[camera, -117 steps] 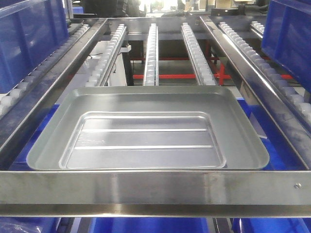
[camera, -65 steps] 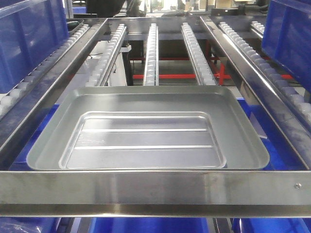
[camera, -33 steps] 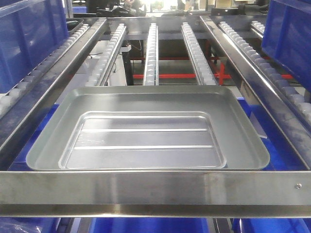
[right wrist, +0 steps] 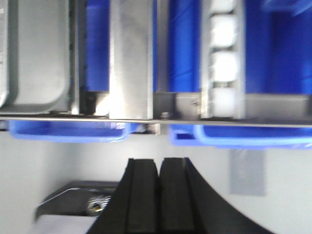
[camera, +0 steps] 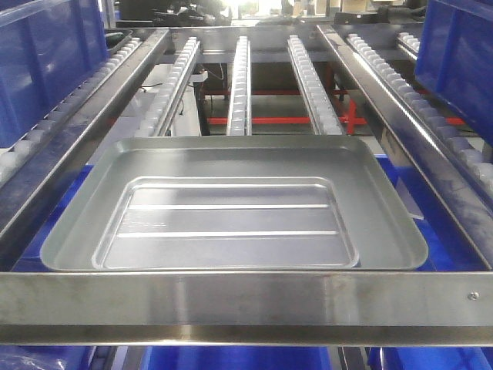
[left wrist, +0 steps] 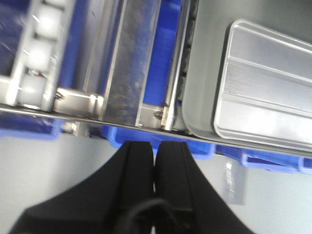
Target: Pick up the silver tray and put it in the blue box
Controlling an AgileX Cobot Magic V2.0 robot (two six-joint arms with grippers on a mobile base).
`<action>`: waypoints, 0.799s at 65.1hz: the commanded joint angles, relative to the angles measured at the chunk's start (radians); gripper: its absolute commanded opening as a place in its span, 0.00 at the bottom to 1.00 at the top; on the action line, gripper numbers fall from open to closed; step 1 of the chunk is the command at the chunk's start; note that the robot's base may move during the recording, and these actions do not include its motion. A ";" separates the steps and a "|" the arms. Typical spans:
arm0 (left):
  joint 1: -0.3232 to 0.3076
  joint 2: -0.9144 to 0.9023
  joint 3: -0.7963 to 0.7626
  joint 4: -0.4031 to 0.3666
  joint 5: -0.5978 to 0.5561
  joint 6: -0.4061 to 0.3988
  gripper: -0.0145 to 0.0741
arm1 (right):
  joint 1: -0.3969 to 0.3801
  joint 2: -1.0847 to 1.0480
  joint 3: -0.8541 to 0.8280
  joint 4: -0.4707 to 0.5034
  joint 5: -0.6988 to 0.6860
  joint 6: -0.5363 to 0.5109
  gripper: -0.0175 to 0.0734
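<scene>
Little has been changed: the shallow shiny-metal silver tray is left unmoved on the steel roller rack, with the deep plastic blue box below. The left end effector, tray at 1 o'clock, and the right end effector are closed and empty; grasp judged unstarted.

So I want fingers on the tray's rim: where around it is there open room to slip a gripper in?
Widest behind the silver tray, in the open gaps between the roller tracks. Slim gaps showing blue flank both side rims, the right one wider. Crowded in front: the front steel rail runs right along the near rim.
</scene>
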 commanded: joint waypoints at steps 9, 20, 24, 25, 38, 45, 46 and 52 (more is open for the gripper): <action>-0.042 0.095 -0.061 -0.219 -0.070 0.105 0.15 | 0.014 0.119 -0.095 0.119 -0.068 -0.002 0.25; -0.174 0.102 -0.064 -0.359 -0.243 0.184 0.15 | 0.122 0.239 -0.205 0.119 -0.064 0.027 0.25; -0.236 0.113 -0.064 -0.359 -0.298 0.186 0.15 | 0.182 0.283 -0.247 0.110 -0.088 0.071 0.25; -0.248 0.115 -0.064 -0.359 -0.307 0.186 0.15 | 0.195 0.292 -0.254 0.105 -0.094 0.082 0.25; -0.418 0.218 -0.085 -0.359 -0.416 0.170 0.16 | 0.385 0.454 -0.396 -0.098 -0.123 0.333 0.25; -0.476 0.301 -0.129 -0.352 -0.445 0.105 0.16 | 0.456 0.525 -0.484 -0.302 -0.051 0.522 0.25; -0.484 0.325 -0.140 -0.340 -0.445 0.085 0.16 | 0.462 0.537 -0.497 -0.335 -0.039 0.557 0.25; -0.513 0.410 -0.194 -0.248 -0.447 -0.028 0.16 | 0.476 0.586 -0.545 -0.411 -0.007 0.654 0.25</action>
